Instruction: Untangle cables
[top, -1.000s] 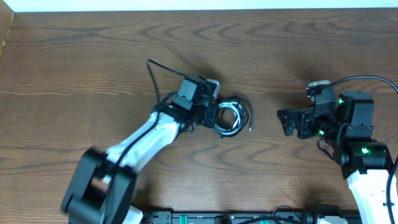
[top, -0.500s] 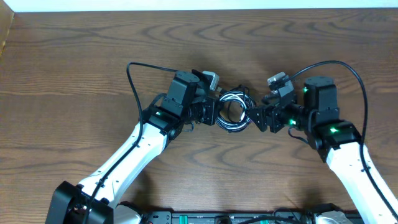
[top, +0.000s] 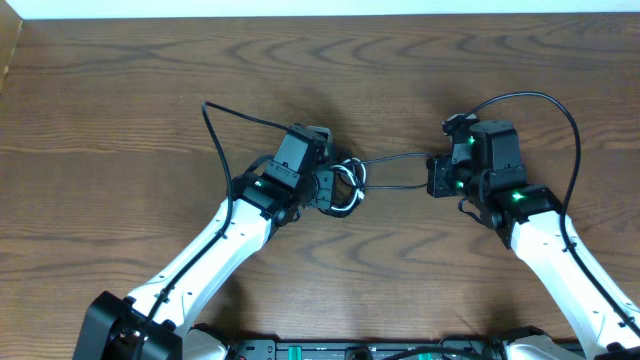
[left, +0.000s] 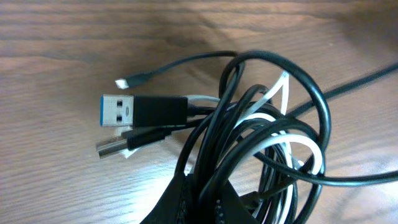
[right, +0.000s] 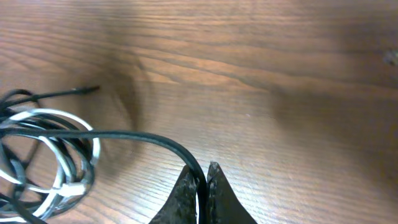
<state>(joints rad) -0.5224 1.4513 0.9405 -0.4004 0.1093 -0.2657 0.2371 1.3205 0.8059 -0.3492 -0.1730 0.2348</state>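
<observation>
Two claws share the cables. The left claw is closed on the bundled black loops and the white cable, mid-table. The right claw is pinched tight on one black strand. That strand runs nearly straight, left to right, from bundle to right claw, so the coming pull probably goes rightward, away from the left claw's anchor.
</observation>
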